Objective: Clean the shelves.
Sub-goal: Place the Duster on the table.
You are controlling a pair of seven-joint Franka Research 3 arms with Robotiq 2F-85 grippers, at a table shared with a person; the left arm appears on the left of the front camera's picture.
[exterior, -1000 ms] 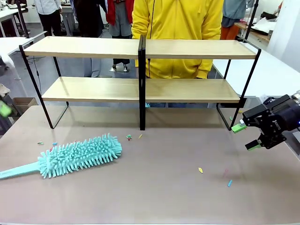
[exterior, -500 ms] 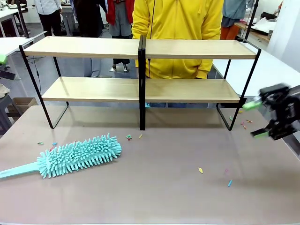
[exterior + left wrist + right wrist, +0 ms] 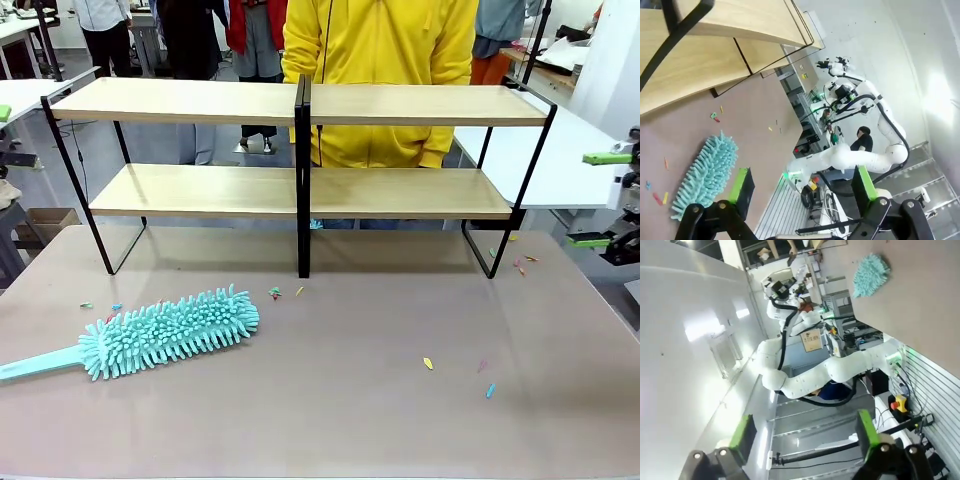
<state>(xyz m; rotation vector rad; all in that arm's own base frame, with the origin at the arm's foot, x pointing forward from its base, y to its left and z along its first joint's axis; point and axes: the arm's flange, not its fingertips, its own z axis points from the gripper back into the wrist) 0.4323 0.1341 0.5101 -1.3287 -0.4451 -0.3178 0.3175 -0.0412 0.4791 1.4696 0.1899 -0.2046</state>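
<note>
now the right gripper (image 3: 600, 200) (jaws wide, holding nothing) has pulled back from the shelves (image 3: 300, 105).

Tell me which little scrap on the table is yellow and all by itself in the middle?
It's the small yellow scrap, lying alone on the brown table. The blue and pink scraps are farther right, and the other bits sit nearer the shelves.

No text, label, brand or number can be read anywhere in these pictures.
</note>
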